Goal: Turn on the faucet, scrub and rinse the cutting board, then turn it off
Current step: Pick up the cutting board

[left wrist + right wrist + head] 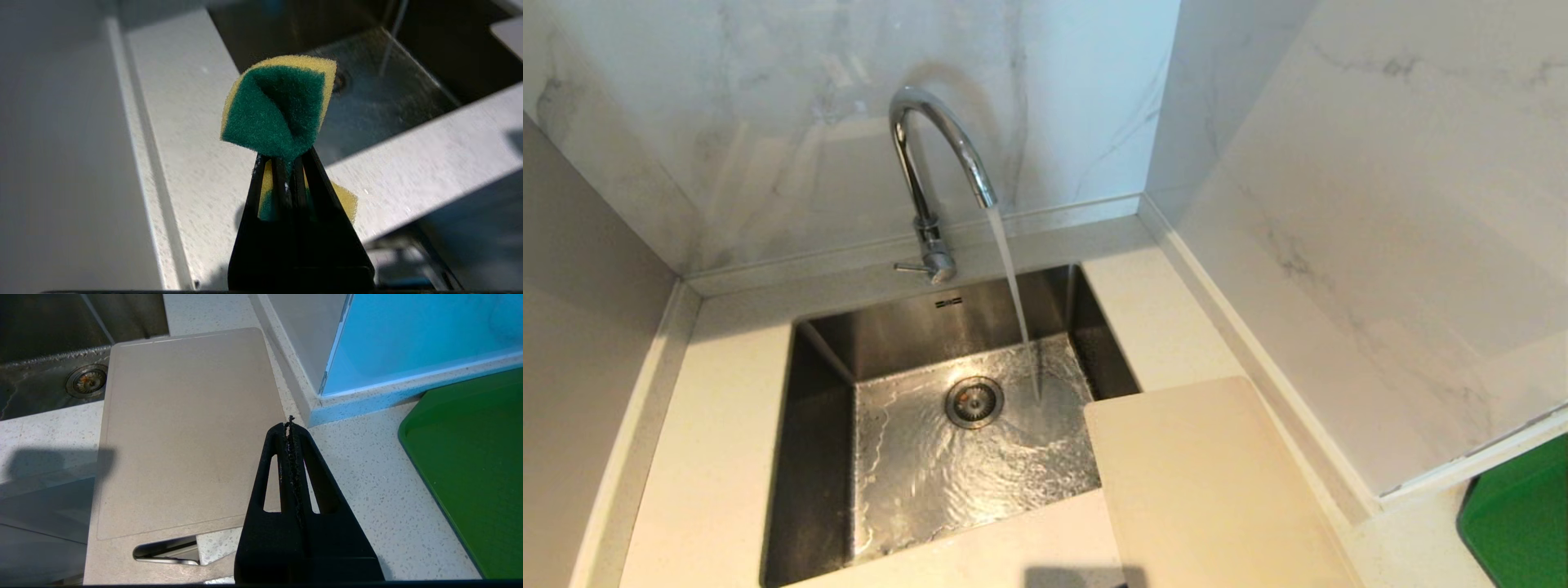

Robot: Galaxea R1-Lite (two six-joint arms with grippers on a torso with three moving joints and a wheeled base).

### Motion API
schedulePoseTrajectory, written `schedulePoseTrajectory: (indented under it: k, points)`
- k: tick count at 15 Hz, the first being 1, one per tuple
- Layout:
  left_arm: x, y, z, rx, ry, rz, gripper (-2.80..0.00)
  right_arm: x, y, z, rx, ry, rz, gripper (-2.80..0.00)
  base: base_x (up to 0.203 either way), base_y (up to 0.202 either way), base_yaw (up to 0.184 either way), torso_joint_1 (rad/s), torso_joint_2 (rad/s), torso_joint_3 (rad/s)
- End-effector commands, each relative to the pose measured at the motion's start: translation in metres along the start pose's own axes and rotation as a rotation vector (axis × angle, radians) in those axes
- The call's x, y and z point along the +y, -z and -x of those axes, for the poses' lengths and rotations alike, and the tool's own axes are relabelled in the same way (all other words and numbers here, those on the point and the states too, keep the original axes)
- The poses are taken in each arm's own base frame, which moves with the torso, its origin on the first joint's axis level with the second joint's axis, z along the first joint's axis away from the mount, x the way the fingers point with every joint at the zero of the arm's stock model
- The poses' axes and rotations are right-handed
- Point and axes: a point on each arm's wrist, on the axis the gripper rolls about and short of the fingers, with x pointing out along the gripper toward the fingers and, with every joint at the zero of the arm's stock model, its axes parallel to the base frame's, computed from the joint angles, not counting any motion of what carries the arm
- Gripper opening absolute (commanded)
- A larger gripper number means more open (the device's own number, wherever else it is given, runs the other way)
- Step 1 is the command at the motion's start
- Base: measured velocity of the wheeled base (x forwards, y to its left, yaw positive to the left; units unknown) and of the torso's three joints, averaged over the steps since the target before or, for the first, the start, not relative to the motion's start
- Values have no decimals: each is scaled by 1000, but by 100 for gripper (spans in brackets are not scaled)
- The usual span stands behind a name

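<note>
My left fingers (286,163) pinch the sponge (278,110); my right fingers (291,428), clenched empty, hover beside the cutting board (184,428), which has one corner over the sink (49,347).

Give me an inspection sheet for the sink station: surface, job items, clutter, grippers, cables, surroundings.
Surface: pale speckled counter around a steel sink, basin wet.
Job items: faucet running; cutting board on the counter, one corner over the sink.
Clutter: green tray on the counter beside it.
Grippers: left gripper shut on a sponge; right gripper shut, empty, above the cutting board's edge.
Cables: nothing seen.
Surroundings: marble-look walls.
</note>
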Motion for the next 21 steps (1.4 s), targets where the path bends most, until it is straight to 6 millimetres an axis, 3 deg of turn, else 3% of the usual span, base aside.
schedulePoseTrajectory:
  k: [1,21]
  points:
    - [1,6,-1,-36,-49,-6,-280,0,0,0,-1,-1,0,-280,0,0,0,0,0,0]
    - [1,9,-1,-9,-61,59,-280,0,0,0,0,-1,0,-280,0,0,0,0,0,0]
